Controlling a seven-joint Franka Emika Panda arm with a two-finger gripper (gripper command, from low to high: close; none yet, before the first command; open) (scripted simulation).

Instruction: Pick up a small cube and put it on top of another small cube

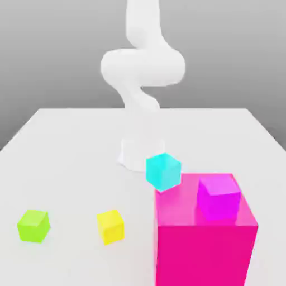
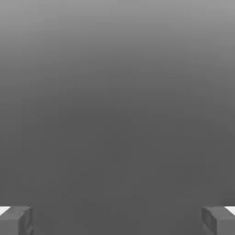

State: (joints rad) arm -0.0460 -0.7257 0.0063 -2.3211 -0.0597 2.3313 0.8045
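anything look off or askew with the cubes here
The cyan cube is only turned, sitting flat at the big pink block's edge. The green cube, yellow cube and purple cube sit flat.

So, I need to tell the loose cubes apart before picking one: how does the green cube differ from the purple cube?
The green cube rests on the white table; the purple cube sits on top of the big magenta block. The green cube is lime-coloured, the purple one violet-magenta, close to the block's hue. The green cube lies at the exterior view's far left, the purple at its right. Both look like small cubes of similar size, resting flat.
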